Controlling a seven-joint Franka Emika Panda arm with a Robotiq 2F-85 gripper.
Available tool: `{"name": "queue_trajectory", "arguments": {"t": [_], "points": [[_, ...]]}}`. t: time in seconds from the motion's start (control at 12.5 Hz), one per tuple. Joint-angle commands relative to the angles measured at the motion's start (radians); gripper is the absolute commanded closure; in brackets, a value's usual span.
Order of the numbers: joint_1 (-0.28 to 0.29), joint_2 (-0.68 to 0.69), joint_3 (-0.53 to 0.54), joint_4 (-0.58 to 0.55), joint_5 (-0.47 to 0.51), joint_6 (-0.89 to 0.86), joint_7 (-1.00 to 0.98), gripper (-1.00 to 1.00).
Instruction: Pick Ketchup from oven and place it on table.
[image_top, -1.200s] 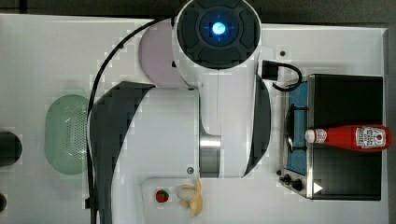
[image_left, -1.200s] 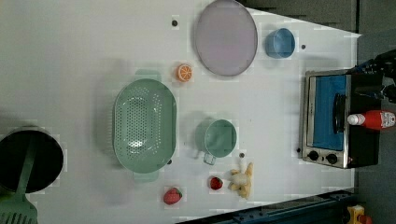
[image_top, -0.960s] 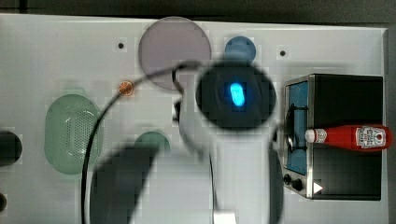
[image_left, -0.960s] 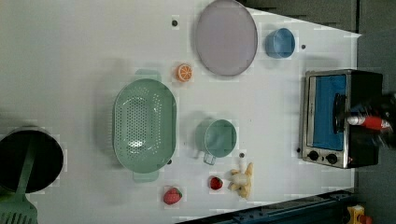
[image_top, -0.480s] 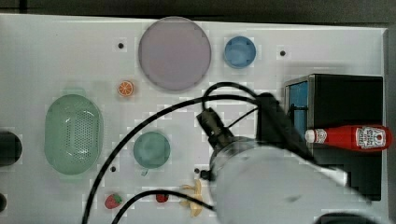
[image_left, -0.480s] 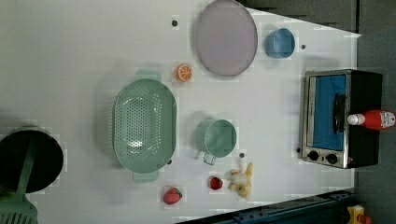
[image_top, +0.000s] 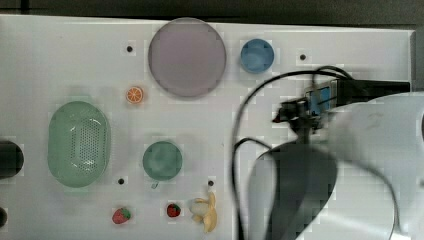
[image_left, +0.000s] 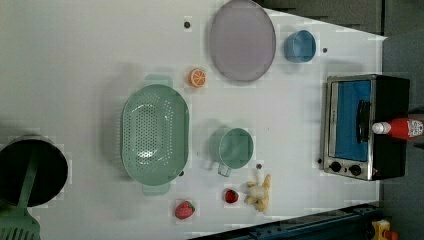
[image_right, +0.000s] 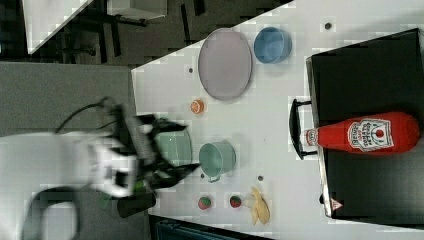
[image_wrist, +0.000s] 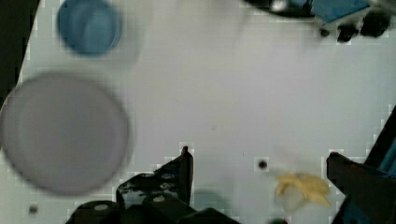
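The ketchup (image_left: 400, 128) is a red bottle with a white cap. It lies on its side on the black top of the oven (image_left: 355, 125), cap over the door handle. The right view shows the ketchup (image_right: 370, 132) on the oven (image_right: 370, 65) too. My gripper (image_right: 190, 147) appears far to the right view's left of the bottle, in front of the green colander. In the wrist view the gripper (image_wrist: 261, 165) is open above the white table (image_wrist: 224, 93), its dark fingers (image_wrist: 184, 168) wide apart with nothing between them. In the top view my arm (image_top: 350, 165) covers most of the oven.
On the table (image_left: 75, 50) are a green colander (image_left: 155, 132), a green cup (image_left: 235, 147), a purple plate (image_left: 242, 40), a blue bowl (image_left: 300, 46), an orange slice (image_left: 197, 78), two strawberries (image_left: 184, 209) and a banana (image_left: 260, 192). A black pot (image_left: 30, 170) stands at the left view's left edge.
In the top view my arm has swung from the middle toward the lower right and now covers the oven. The ketchup lies where it was.
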Motion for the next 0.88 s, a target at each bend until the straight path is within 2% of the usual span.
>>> {"name": "queue_trajectory", "arguments": {"t": [0.08,0.4,0.88], "points": [[-0.043,0.042,-0.151,0.01,-0.015,0.094,0.032,-1.0],[-0.047,0.183,-0.291,0.014,-0.015,0.348,0.032,-1.0],[-0.076,0.304,-0.354,0.069,-0.012,0.368,0.015,-1.0]]}}
